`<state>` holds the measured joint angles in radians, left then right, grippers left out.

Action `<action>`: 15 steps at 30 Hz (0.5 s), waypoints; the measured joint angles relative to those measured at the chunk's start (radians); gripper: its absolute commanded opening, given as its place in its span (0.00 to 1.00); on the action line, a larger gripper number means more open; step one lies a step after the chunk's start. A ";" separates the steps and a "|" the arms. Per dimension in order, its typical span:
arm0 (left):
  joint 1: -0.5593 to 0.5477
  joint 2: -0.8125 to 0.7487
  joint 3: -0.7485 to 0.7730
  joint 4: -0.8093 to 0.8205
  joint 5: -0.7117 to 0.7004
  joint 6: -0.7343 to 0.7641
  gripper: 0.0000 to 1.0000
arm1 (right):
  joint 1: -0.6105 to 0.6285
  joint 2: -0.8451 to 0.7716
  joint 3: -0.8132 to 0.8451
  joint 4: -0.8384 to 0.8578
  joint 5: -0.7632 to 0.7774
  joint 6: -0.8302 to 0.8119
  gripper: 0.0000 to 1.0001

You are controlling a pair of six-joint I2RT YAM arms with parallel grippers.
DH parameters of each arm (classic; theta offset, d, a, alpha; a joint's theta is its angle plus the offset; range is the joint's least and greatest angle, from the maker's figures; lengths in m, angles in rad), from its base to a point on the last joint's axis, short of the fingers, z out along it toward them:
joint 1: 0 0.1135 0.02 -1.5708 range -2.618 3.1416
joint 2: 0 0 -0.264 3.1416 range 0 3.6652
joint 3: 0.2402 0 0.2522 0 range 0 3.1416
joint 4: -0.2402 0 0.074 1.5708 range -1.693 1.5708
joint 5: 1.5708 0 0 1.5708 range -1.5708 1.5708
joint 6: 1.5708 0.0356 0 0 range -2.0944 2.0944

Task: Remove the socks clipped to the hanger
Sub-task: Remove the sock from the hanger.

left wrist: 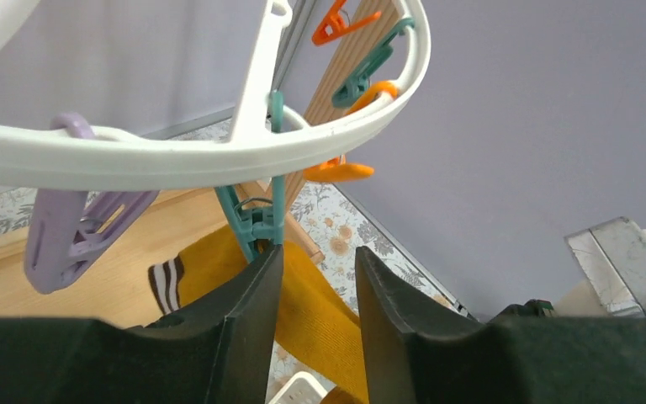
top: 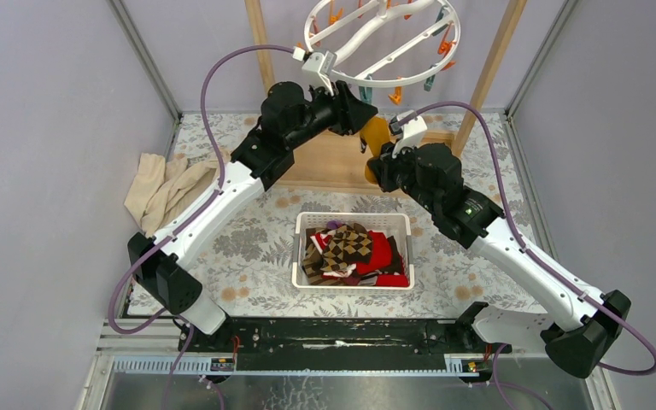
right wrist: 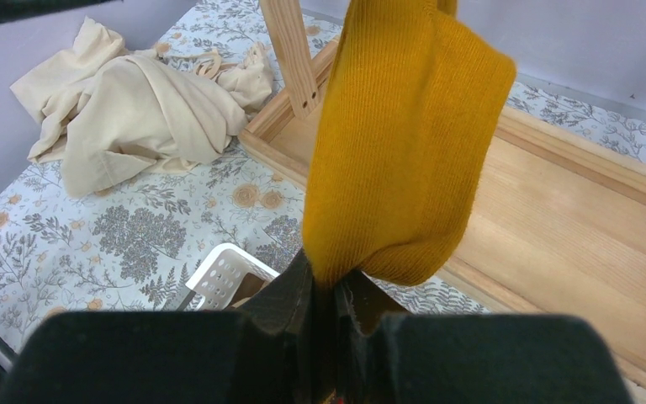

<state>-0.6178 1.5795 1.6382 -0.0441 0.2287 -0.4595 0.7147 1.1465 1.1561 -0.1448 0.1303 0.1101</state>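
The white ring hanger (top: 382,38) hangs at the top, with orange, teal and purple clips dangling from it. A mustard yellow sock (top: 377,137) hangs from a teal clip (left wrist: 256,223); its cuff has brown and white stripes (left wrist: 166,284). My right gripper (right wrist: 334,282) is shut on the sock's lower end (right wrist: 404,151). My left gripper (left wrist: 318,252) is raised just under the ring (left wrist: 219,151), jaws apart with nothing between them. Its left fingertip touches the bottom of the teal clip. Other socks (top: 354,252), argyle, red and dark, lie in the basket.
A white basket (top: 352,220) stands mid-table in front of the wooden rack base (top: 333,162). The rack's two uprights rise behind the hanger. A beige cloth (top: 166,188) lies crumpled at the left. A purple clip (left wrist: 67,236) hangs left of the teal one.
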 measured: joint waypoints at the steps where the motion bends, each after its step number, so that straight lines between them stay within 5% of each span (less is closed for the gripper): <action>1: 0.002 0.003 0.005 0.000 0.000 0.001 0.41 | 0.000 -0.001 0.000 0.000 0.000 0.000 0.00; 15: 0.006 0.005 0.027 -0.031 0.005 0.009 0.00 | 0.000 -0.014 0.000 -0.001 0.003 0.000 0.00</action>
<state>-0.6117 1.5845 1.6653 -0.0750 0.2337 -0.4503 0.7147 1.1320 1.1561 -0.1455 0.1329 0.1101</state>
